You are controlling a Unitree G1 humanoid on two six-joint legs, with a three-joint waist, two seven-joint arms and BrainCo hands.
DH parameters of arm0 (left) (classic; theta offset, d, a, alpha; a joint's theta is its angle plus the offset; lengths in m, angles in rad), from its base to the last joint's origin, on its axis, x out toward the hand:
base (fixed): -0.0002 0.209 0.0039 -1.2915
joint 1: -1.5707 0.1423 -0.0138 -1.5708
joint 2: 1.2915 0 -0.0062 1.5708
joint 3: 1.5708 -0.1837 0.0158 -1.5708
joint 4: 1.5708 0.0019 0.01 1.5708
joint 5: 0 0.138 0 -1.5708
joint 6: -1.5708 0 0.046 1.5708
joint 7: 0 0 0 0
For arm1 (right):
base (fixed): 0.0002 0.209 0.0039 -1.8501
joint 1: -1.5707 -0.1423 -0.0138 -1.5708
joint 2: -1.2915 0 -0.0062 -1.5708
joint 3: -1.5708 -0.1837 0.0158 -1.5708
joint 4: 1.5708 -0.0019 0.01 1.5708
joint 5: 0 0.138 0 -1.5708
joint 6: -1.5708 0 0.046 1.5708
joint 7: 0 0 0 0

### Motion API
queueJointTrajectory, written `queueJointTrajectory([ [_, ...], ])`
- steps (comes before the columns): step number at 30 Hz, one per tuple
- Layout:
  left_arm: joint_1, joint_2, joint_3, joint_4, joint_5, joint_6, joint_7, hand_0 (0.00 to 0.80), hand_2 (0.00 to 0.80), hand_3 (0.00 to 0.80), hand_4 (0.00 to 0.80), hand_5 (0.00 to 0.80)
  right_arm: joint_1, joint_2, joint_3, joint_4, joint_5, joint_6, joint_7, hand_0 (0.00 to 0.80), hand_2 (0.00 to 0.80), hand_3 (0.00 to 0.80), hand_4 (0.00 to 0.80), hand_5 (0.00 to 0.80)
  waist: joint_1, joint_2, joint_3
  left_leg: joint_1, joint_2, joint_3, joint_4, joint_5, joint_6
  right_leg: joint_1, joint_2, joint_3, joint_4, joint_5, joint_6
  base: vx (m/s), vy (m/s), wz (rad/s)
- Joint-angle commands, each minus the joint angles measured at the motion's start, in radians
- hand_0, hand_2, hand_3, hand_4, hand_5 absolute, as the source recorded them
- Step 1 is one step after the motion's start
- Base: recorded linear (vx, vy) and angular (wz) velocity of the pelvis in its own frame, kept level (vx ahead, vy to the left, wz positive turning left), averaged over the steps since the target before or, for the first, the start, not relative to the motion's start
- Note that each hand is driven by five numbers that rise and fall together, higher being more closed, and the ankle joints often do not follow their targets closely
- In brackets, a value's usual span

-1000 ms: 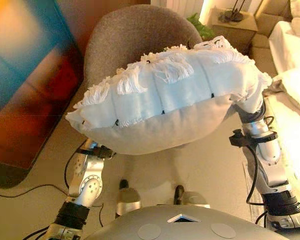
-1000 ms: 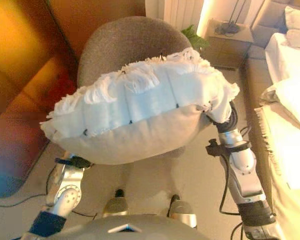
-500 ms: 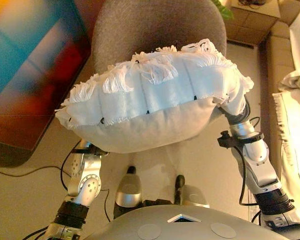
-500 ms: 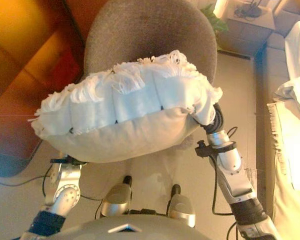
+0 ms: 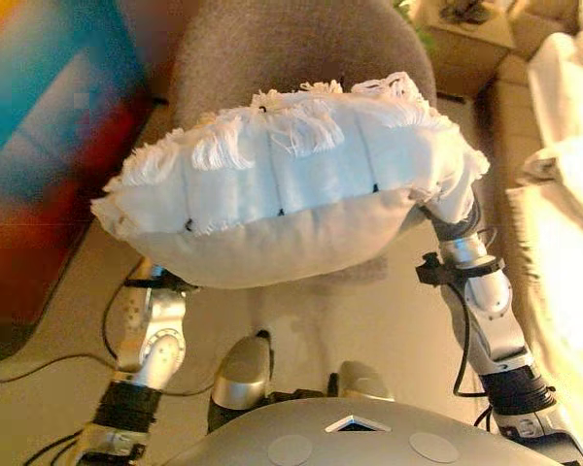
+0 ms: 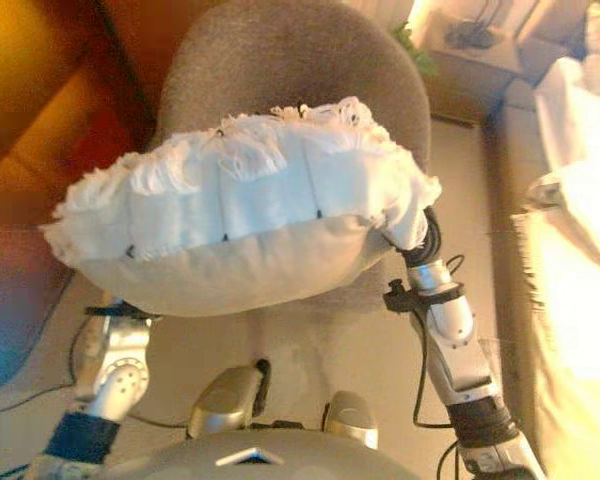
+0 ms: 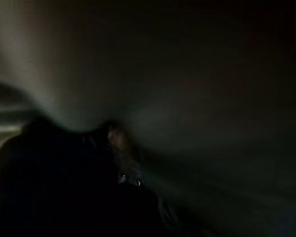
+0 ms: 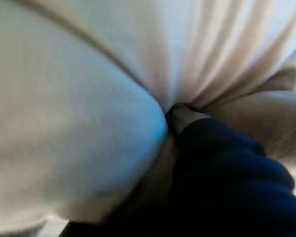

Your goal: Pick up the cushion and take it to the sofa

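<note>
A white cushion (image 5: 291,184) with fringed rows on top and a plain beige underside is held up at chest height between my two arms, clear of the grey chair (image 5: 301,49) behind it. Both hands are buried in it. My left hand (image 7: 64,187) presses into its left underside. My right hand (image 8: 227,168) presses into its right end, where the cloth (image 8: 89,113) bulges and folds around it. In the eye views only the forearms show below the cushion.
The sofa (image 5: 564,243) with a pale cover runs along the right edge. A small side table (image 5: 466,39) and a plant stand at the far right. A dark reddish panel (image 5: 49,126) fills the left side. Beige floor (image 5: 369,320) lies below.
The whole picture has shifted, so the camera has moved; more of the sofa shows at the right. The cushion stays held between both arms but a little lower.
</note>
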Motion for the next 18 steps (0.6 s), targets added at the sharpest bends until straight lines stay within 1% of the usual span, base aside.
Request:
queueJointTrajectory([
  [1, -0.102, -0.048, -0.106, -0.136, 0.053, -0.03, -0.095, 0.8, 0.8, 0.8, 0.8, 0.8, -0.047, -0.003, 0.055, -0.094, -0.042, -0.101, 0.041, 0.8, 0.8, 0.8, 0.8, 0.8, -0.054, 0.036, -0.066, 0.008, 0.004, 0.006, -0.079, 0.006, -0.029, 0.006, 0.068, -0.007, -0.28, 0.226, -0.05, 0.452, -0.049, -0.09],
  [3, -0.096, -0.057, -0.121, -0.133, 0.06, -0.027, -0.098, 0.8, 0.8, 0.8, 0.8, 0.8, -0.045, -0.006, 0.057, -0.089, -0.043, -0.115, 0.029, 0.8, 0.8, 0.8, 0.8, 0.8, -0.074, 0.03, -0.063, 0.042, -0.003, -0.003, -0.081, -0.029, -0.028, -0.034, 0.048, 0.031, -0.358, 0.296, -0.031, 0.427, -0.09, 0.38],
  [4, -0.093, -0.059, -0.129, -0.126, 0.069, -0.028, -0.119, 0.8, 0.8, 0.8, 0.8, 0.8, -0.043, -0.009, 0.058, -0.086, -0.045, -0.121, 0.018, 0.8, 0.8, 0.8, 0.8, 0.8, -0.092, 0.02, -0.062, 0.069, -0.013, -0.017, -0.075, -0.07, -0.026, -0.07, 0.023, 0.074, -0.444, 0.384, -0.01, 0.585, -0.156, 0.54],
  [5, -0.086, -0.054, -0.132, -0.128, 0.067, -0.027, -0.14, 0.8, 0.8, 0.8, 0.8, 0.8, -0.04, -0.014, 0.053, -0.089, -0.045, -0.119, 0.011, 0.8, 0.8, 0.8, 0.8, 0.8, -0.106, 0.018, -0.058, 0.091, -0.016, -0.036, -0.054, -0.116, -0.019, -0.091, 0.002, 0.11, -0.514, 0.437, 0.005, 0.635, -0.177, 0.5],
  [7, -0.08, -0.044, -0.135, -0.129, 0.059, -0.029, -0.155, 0.8, 0.8, 0.8, 0.8, 0.8, -0.042, -0.02, 0.048, -0.089, -0.038, -0.11, 0.006, 0.8, 0.8, 0.8, 0.8, 0.8, -0.121, 0.023, -0.056, 0.122, -0.007, -0.057, -0.024, -0.165, -0.012, -0.127, -0.014, 0.167, -0.537, 0.456, 0.012, 0.547, -0.158, 0.54],
  [8, -0.078, -0.039, -0.138, -0.124, 0.05, -0.03, -0.155, 0.8, 0.8, 0.8, 0.8, 0.8, -0.042, -0.019, 0.046, -0.088, -0.035, -0.102, 0.008, 0.8, 0.8, 0.8, 0.8, 0.8, -0.13, 0.027, -0.057, 0.151, 0.002, -0.068, -0.014, -0.19, -0.01, -0.136, -0.019, 0.188, -0.537, 0.468, 0.015, 0.569, -0.18, 0.6],
  [9, -0.079, -0.036, -0.138, -0.121, 0.04, -0.029, -0.153, 0.8, 0.8, 0.8, 0.8, 0.8, -0.043, -0.02, 0.045, -0.091, -0.033, -0.097, 0.01, 0.8, 0.8, 0.8, 0.8, 0.8, -0.137, 0.026, -0.059, 0.176, 0.008, -0.077, -0.008, -0.213, -0.009, -0.135, -0.021, 0.193, -0.537, 0.48, 0.016, 0.566, -0.198, 0.56],
  [11, -0.081, -0.033, -0.137, -0.112, 0.021, -0.032, -0.155, 0.8, 0.8, 0.8, 0.8, 0.8, -0.042, -0.03, 0.039, -0.093, -0.021, -0.096, 0.026, 0.8, 0.8, 0.8, 0.8, 0.8, -0.146, 0.023, -0.067, 0.21, 0.023, -0.079, 0.004, -0.245, -0.014, -0.121, -0.019, 0.173, -0.523, 0.474, 0.017, 0.493, -0.205, 0.44],
  [12, -0.078, -0.033, -0.137, -0.107, 0.017, -0.041, -0.155, 0.8, 0.8, 0.8, 0.8, 0.8, -0.043, -0.044, 0.033, -0.099, -0.006, -0.09, 0.041, 0.8, 0.8, 0.8, 0.8, 0.8, -0.152, 0.022, -0.082, 0.235, 0.044, -0.072, 0.018, -0.248, -0.025, -0.122, -0.013, 0.159, -0.5, 0.459, 0.016, 0.517, -0.235, 0.39],
  [13, -0.076, -0.032, -0.136, -0.108, 0.009, -0.042, -0.149, 0.8, 0.8, 0.8, 0.8, 0.8, -0.043, -0.051, 0.028, -0.099, 0.004, -0.084, 0.053, 0.8, 0.8, 0.8, 0.8, 0.8, -0.157, 0.025, -0.093, 0.249, 0.067, -0.061, 0.033, -0.235, -0.04, -0.123, -0.006, 0.154, -0.471, 0.443, 0.011, 0.585, -0.269, 0.45],
  [14, -0.07, -0.032, -0.136, -0.111, 0.004, -0.04, -0.139, 0.8, 0.8, 0.8, 0.8, 0.8, -0.039, -0.059, 0.023, -0.098, 0.015, -0.073, 0.065, 0.8, 0.8, 0.8, 0.8, 0.8, -0.164, 0.032, -0.108, 0.263, 0.106, -0.052, 0.054, -0.191, -0.065, -0.122, 0.014, 0.16, -0.443, 0.419, -0.006, 0.512, -0.241, 0.36],
  [15, -0.06, -0.033, -0.134, -0.114, -0.002, -0.036, -0.128, 0.8, 0.8, 0.8, 0.8, 0.8, -0.037, -0.07, 0.015, -0.103, 0.027, -0.054, 0.07, 0.8, 0.8, 0.8, 0.8, 0.8, -0.175, 0.044, -0.122, 0.277, 0.155, -0.05, 0.091, -0.089, -0.099, -0.124, 0.047, 0.177, -0.413, 0.391, -0.029, 0.513, -0.261, 0.25],
  [16, -0.052, -0.036, -0.131, -0.118, -0.023, -0.032, -0.127, 0.8, 0.8, 0.8, 0.8, 0.8, -0.037, -0.085, 0.005, -0.109, 0.043, -0.038, 0.08, 0.8, 0.8, 0.8, 0.8, 0.8, -0.18, 0.055, -0.132, 0.276, 0.198, -0.053, 0.159, 0.025, -0.133, -0.119, 0.074, 0.172, -0.394, 0.366, -0.054, 0.445, -0.26, 0.19],
  [17, -0.047, -0.039, -0.128, -0.124, -0.027, -0.033, -0.131, 0.8, 0.8, 0.8, 0.8, 0.8, -0.036, -0.095, 0.004, -0.112, 0.051, -0.033, 0.09, 0.8, 0.8, 0.8, 0.8, 0.8, -0.18, 0.053, -0.135, 0.254, 0.216, -0.048, 0.249, 0.079, -0.144, -0.109, 0.081, 0.165, -0.389, 0.352, -0.074, 0.431, -0.3, 0.02],
  [18, -0.038, -0.044, -0.125, -0.13, -0.017, -0.041, -0.139, 0.8, 0.8, 0.8, 0.8, 0.8, -0.031, -0.101, 0.007, -0.109, 0.049, -0.04, 0.1, 0.8, 0.8, 0.8, 0.8, 0.8, -0.175, 0.045, -0.132, 0.197, 0.224, -0.038, 0.374, 0.116, -0.143, -0.086, 0.084, 0.16, -0.391, 0.339, -0.096, 0.384, -0.318, -0.18],
])
